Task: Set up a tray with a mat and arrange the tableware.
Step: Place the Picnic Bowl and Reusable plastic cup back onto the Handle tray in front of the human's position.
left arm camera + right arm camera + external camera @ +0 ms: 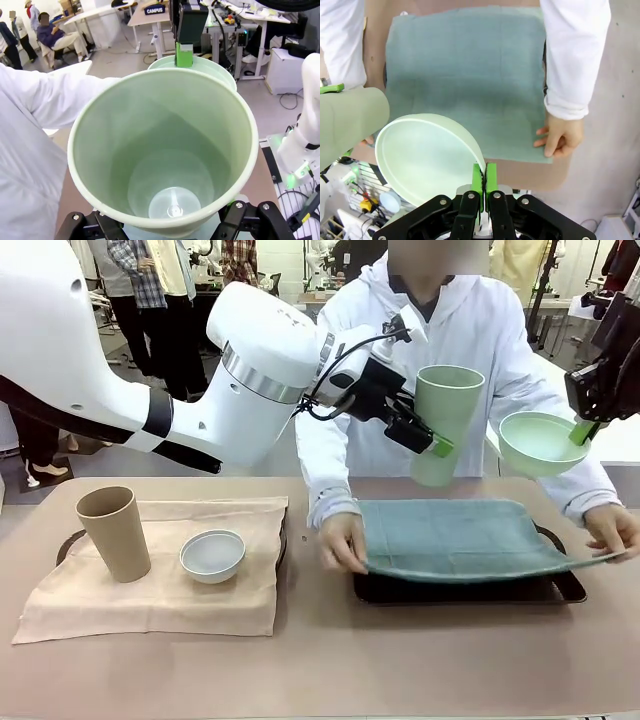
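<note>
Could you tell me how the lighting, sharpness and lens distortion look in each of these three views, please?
Front view: even indoor light, soft shadows under the tan cup and white bowl, mostly sharp but the person's hands blurred. Left wrist view: wide-angle bulge swells the pale green cup; mild sheen inside its base. Right wrist view: sharp on the teal mat and pale green bowl; the near cup is slightly soft.

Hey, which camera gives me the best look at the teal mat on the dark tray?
The right wrist view: it looks straight down on the teal mat, showing nearly its whole surface, with the person's hand on one corner. The front view shows the mat at a low slant over the dark tray.
</note>
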`<action>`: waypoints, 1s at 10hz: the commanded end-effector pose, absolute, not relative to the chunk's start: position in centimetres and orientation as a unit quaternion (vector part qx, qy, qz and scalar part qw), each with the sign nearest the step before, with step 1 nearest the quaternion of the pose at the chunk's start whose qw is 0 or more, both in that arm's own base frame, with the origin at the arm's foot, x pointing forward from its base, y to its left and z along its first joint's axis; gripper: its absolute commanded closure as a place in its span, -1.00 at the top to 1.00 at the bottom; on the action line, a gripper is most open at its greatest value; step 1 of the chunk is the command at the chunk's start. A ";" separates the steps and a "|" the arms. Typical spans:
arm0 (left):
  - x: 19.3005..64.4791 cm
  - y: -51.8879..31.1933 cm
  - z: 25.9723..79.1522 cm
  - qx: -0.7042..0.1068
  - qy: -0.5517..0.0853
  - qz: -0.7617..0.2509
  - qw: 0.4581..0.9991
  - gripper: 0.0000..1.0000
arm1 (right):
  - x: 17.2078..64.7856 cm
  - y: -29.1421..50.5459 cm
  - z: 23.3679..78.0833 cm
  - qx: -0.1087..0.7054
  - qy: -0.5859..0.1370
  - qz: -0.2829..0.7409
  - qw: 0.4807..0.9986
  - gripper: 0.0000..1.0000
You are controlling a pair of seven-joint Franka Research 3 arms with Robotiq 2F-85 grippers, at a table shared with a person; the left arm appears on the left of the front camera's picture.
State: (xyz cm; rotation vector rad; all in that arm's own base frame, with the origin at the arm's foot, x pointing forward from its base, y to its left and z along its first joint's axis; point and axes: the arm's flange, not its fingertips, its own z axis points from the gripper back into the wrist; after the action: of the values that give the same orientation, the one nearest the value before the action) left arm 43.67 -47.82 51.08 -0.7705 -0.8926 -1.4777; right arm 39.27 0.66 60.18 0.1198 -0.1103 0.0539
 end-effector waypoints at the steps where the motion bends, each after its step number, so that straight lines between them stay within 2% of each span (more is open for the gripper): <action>1: 43.7 -48.0 51.3 -0.331 -0.385 -0.637 0.580 0.38 | 39.1 0.7 60.3 0.059 -0.057 0.028 0.996 -1.00; 10: 43.7 -48.0 51.3 -0.331 -0.385 -0.637 0.580 0.38 | 39.1 0.7 60.3 0.059 -0.057 0.028 0.996 -1.00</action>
State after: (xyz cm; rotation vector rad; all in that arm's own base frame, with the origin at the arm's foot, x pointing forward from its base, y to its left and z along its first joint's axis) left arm 43.68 -47.83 51.09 -0.7707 -0.8928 -1.4776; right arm 39.27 0.66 60.18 0.1198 -0.1103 0.0539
